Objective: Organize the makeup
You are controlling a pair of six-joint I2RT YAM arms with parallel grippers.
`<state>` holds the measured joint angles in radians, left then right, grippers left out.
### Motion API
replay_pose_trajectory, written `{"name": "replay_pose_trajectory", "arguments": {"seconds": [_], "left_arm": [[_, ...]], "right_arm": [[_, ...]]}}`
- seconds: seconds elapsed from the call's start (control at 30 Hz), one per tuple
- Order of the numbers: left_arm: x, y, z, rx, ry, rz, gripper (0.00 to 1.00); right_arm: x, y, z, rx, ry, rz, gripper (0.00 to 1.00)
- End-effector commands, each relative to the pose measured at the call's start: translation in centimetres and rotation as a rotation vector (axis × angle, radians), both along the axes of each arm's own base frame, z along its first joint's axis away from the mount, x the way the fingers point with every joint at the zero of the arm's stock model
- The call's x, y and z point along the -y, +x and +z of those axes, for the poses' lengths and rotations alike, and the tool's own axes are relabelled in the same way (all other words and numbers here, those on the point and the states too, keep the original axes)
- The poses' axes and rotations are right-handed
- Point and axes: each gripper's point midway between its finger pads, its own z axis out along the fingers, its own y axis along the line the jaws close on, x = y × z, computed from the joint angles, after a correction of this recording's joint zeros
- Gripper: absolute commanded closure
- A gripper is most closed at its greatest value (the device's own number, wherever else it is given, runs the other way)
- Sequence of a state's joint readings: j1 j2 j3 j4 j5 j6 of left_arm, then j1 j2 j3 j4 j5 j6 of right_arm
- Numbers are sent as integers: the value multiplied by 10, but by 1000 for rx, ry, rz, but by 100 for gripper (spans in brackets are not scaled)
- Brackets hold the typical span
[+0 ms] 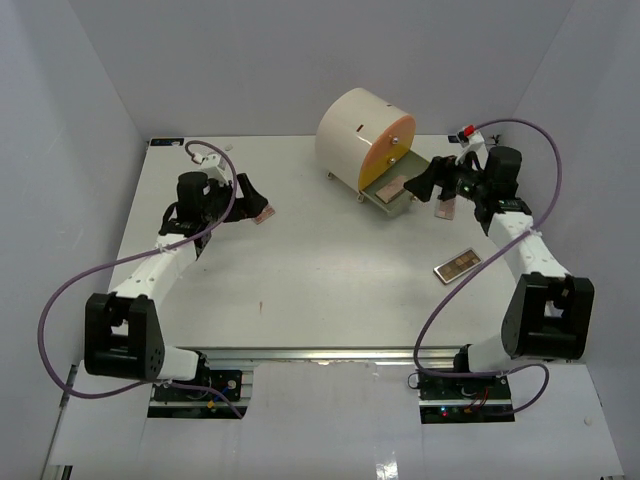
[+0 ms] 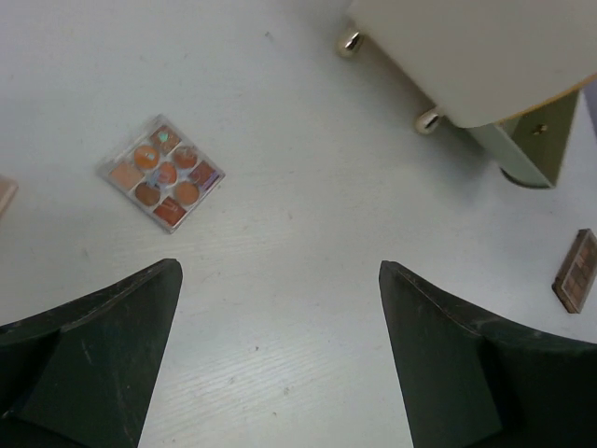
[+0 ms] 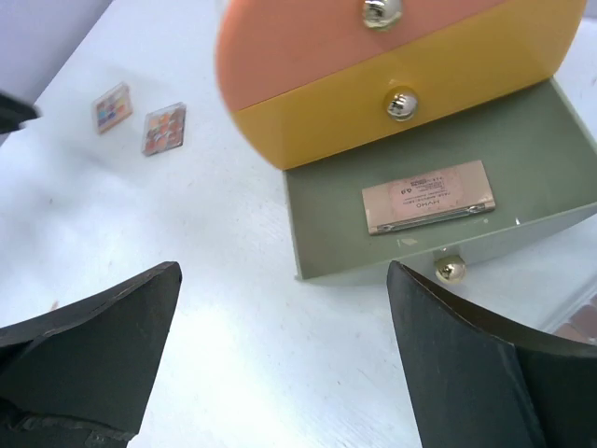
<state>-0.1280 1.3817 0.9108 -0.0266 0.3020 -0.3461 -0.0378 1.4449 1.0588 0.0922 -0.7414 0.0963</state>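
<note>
From above, the left fingers stand wide over the white surface with a small palette just beside them. The right fingers stand wide and hold nothing at the mouth of the green drawer, pulled out of the round drawer box; 1 pink palette lies inside, a brown palette lies just beside those fingers, and a long palette lies nearer the right arm. The risk here is the right wrist sweeping the brown palette aside, or a nudge on the drawer front shifting the box on its small feet.

The left wrist view shows wide fingers over bare surface; a 9-pan palette lies flat ahead and to the left, possibly the one seen from above, though I cannot tell. So thin a thing could skid or tip out of a pinch, and the fingertips could scrape the surface.

The right wrist view shows the pink palette flat in the drawer, with the drawer's knob just beyond the right finger's tip; drawing back carelessly could snag it.

The surface is plain white and matte; pale walls close it on 3 sides, and a metal rail runs along the near edge.
</note>
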Motion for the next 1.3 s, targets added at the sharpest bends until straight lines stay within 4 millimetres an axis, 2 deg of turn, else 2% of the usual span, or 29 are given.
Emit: {"name": "replay_pose_trajectory", "arguments": {"seconds": [0.0, 0.13, 0.17, 0.23, 0.3, 0.37, 0.4, 0.43, 0.47, 0.5, 0.67, 0.97, 1.27], "left_arm": [[-13, 8, -41, -230, -6, 144, 2], [-21, 31, -63, -380, -12, 282, 2], [-22, 32, -76, -435, -10, 317, 2], [-23, 47, -83, -477, 7, 379, 2], [-25, 50, -107, -572, 55, 446, 2], [-26, 61, -113, -604, 118, 514, 2], [-25, 67, -105, -598, 140, 537, 2], [-25, 71, -107, -610, 157, 561, 2], [-24, 75, -115, -635, 171, 587, 2], [-22, 86, -107, -614, 173, 601, 2], [-16, 102, -109, -610, 195, 621, 2], [-13, 97, -131, -670, 248, 653, 7], [-6, 92, -132, -675, 268, 588, 6]], "right_arm": [[-12, -48, 12, 179, -61, 225, 4], [-8, -58, 19, 220, -78, 213, 5], [-7, -59, 20, 225, -78, 212, 5], [-4, -61, 21, 224, -72, 210, 5], [-3, -63, 21, 217, -60, 218, 5], [1, -64, 20, 208, -49, 215, 5], [3, -64, 20, 205, -44, 214, 5], [4, -64, 20, 203, -41, 213, 5], [5, -65, 20, 202, -38, 212, 5], [6, -65, 22, 203, -35, 211, 5], [8, -70, 26, 211, -18, 218, 5], [11, -73, 29, 219, -10, 216, 5], [14, -72, 26, 208, -4, 206, 6]]}}
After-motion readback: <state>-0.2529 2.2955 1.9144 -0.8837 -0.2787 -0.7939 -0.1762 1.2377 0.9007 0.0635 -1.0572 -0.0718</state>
